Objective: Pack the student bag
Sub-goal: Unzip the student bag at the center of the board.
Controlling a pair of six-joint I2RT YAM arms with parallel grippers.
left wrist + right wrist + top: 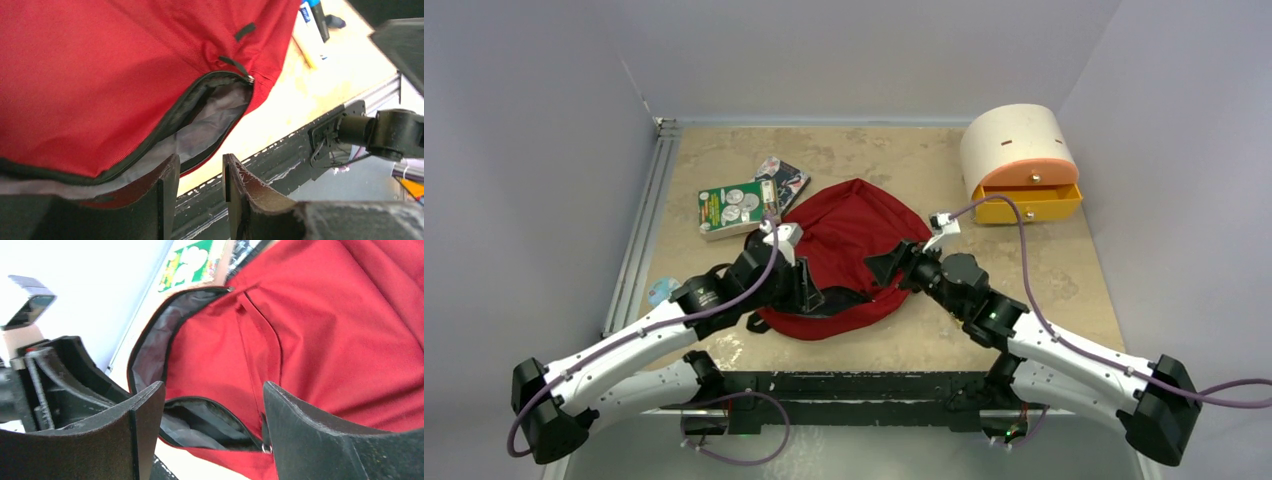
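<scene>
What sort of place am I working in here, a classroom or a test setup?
Probably a robot lab test cell, not a classroom: a worn tabletop boxed in by plain grey walls, with only staged props on it, the student bag, books and a drawer box.

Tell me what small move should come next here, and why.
Likely close the right gripper on the bag's open edge. The student bag lies unzipped, grey lining showing; the left gripper and right gripper are open, holding nothing; the book lies outside the bag.
</scene>
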